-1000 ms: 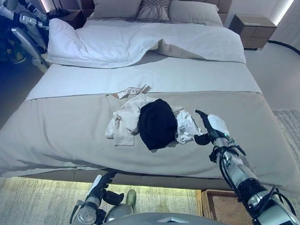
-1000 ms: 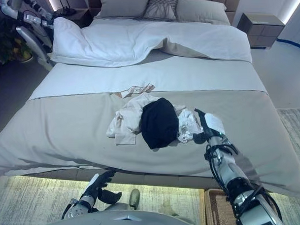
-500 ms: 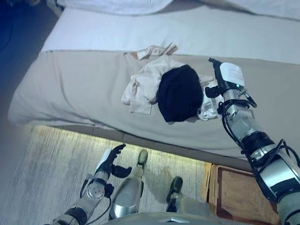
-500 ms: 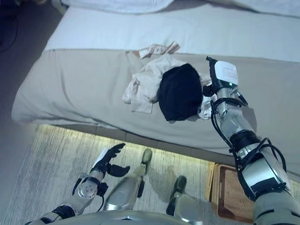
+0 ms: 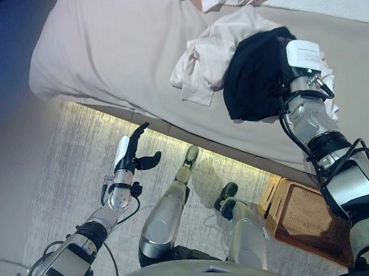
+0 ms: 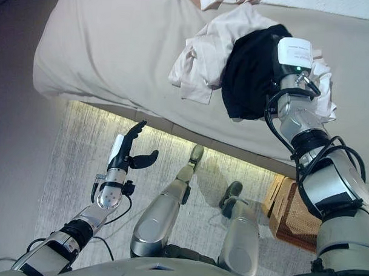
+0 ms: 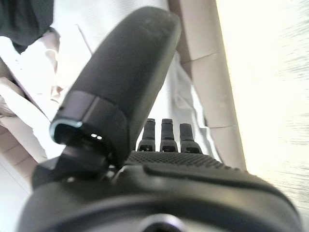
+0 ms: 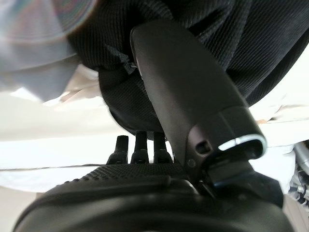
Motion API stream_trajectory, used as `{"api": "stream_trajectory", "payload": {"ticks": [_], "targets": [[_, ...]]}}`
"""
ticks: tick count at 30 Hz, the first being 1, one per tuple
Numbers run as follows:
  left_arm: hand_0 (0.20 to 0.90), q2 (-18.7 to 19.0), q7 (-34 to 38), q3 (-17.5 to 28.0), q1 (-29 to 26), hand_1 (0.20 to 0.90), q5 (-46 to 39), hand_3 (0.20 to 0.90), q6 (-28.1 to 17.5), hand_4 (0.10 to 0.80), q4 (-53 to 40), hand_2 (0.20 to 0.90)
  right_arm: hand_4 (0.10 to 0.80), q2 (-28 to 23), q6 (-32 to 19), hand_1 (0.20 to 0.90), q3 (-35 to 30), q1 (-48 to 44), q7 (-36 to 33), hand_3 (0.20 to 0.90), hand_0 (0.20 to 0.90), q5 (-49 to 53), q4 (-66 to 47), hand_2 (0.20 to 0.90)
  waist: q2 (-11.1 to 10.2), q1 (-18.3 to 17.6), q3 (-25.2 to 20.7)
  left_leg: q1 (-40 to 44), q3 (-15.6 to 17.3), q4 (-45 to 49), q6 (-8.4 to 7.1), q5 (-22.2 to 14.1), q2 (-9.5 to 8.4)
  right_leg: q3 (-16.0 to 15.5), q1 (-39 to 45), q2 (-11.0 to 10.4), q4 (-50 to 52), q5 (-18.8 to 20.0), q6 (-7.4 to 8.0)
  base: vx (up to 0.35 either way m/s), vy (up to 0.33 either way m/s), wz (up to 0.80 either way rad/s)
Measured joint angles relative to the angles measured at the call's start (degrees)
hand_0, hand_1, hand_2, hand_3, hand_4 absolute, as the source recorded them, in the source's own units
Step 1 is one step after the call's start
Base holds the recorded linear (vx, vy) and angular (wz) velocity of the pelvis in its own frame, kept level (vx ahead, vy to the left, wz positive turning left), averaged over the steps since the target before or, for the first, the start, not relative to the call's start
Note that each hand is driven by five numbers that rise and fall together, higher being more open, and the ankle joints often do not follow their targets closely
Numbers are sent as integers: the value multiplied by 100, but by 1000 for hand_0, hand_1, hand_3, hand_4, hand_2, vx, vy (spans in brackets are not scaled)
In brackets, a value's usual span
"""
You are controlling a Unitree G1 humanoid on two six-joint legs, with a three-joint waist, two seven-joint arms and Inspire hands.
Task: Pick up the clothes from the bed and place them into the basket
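Heap of clothes on the beige-covered bed (image 5: 115, 45), near its foot edge: a black knitted garment (image 5: 254, 74) lying on top, a crumpled cream-white shirt (image 5: 202, 57) touching it on the robot's left, further white cloth (image 6: 322, 88) showing just past it on the right. Right hand (image 5: 302, 57) on the black knitted garment, white cover uppermost; thumb seen in the right wrist view lying against the black knit, fingers (image 8: 140, 147) open, tips in view, not gripping. Brown woven basket (image 5: 309, 218) on the floor below the bed's foot edge, to the right of the heap, nothing visible inside the part that shows. Left hand (image 5: 130, 154) well apart from the heap, at about bed-top height over the pale striped rug (image 5: 68, 170) beside the bed's foot edge, fingers straight, thumb spread, holding nothing. Strip of light (image 5: 130, 121) along the underside of the bed frame.
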Motion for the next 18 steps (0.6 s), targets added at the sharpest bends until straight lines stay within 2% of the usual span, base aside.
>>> {"api": "stream_trajectory", "payload": {"ticks": [11,18], "targets": [[900,55,83,-10,-13,900,-48,900,-18,800,-463,900,800,136,173,900,277,-512,361,900,900,-350,248,900,5,65,8,-942,-54,660,19,-127,-41,17,-1012,-128,858,-201,-254,3,15,1],[900,125,239,-72,22,900,-126,900,-100,800,-731,900,800,169,340,900,436,-1041,758,900,900,-353,797,900,8,179,9,-1516,-49,969,38,-199,-81,45,-1586,-190,1230,-311,-299,55,-30,5]]}}
